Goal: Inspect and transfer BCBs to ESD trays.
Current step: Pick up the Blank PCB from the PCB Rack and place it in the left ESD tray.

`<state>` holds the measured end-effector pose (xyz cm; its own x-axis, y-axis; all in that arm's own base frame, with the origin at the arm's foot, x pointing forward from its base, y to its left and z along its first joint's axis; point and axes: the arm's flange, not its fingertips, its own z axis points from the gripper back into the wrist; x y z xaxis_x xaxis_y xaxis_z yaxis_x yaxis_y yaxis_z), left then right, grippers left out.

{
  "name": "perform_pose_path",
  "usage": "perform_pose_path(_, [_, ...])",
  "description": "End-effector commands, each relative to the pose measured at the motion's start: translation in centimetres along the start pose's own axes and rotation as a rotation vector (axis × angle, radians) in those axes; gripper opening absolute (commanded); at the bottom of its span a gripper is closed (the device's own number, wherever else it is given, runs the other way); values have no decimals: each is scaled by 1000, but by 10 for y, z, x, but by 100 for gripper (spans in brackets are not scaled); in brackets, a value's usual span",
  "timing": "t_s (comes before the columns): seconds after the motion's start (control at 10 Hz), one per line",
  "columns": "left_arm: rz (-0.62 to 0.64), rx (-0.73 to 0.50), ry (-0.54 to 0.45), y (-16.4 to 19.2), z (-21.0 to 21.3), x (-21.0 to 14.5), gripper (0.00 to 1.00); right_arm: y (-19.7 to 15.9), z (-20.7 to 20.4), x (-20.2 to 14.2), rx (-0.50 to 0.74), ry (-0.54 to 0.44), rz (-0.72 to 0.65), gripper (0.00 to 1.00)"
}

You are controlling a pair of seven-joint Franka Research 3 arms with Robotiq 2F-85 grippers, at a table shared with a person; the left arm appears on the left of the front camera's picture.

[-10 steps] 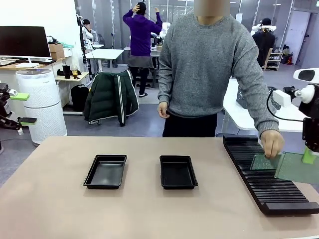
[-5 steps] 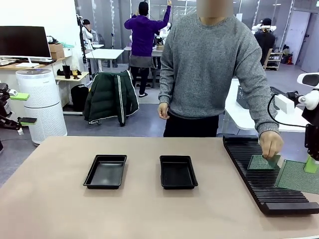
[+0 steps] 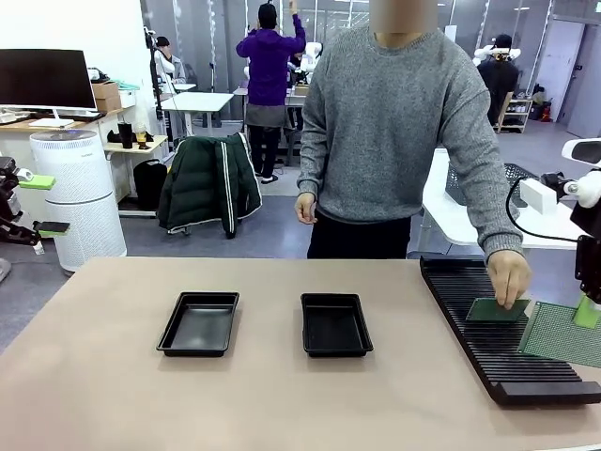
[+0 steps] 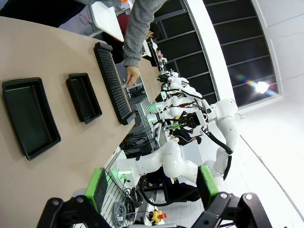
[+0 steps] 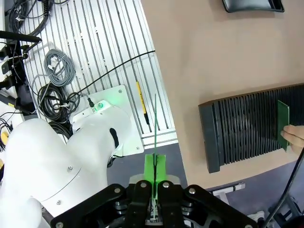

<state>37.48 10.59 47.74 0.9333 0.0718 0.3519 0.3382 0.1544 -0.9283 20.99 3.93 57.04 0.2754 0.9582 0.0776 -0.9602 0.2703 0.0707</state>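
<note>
- The left gripper (image 4: 153, 186) is hanging high off the far left of the black slotted rack (image 3: 498, 348), its jaws spread wide with nothing between the green pads (image 4: 99, 187).
- The left ESD tray (image 3: 198, 323) is lying flat on the table (image 3: 94, 376), well to the left of the rack. It is shallow, glossy black and rectangular, with a raised sloped rim and rounded corners.
- The right ESD tray (image 3: 336, 324) is looking just like the first and is sitting between it and the rack, apart from both.
- A person's hand (image 3: 508, 277) is reaching down over the rack's far half and pinching the top edge of a small BCB (image 3: 496, 310). This thin rectangle is showing a plain dark green face and is leaning, with its lower edge down at the slots. Whether it is seated in a slot I cannot tell.
- A second BCB (image 3: 562, 334) is hanging at the rack's right edge, tilted and partly overlapping that edge in the front view. Its face is showing pale green-grey with fine speckling.
- The right gripper (image 3: 586, 310) is standing just right of the rack and is clamping this speckled board by its upper right edge. In the right wrist view the board is appearing edge-on as a thin green line rising from between the closed pads.
</note>
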Motion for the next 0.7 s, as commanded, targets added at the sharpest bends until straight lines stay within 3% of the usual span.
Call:
perform_pose_path(0.0, [-2, -2, -2, -1, 1, 0, 100, 1, 2, -2, 5, 2, -31, 2])
perform_pose_path(0.6, [-2, -2, -2, -1, 1, 0, 100, 0, 0, -1, 0, -2, -2, 2])
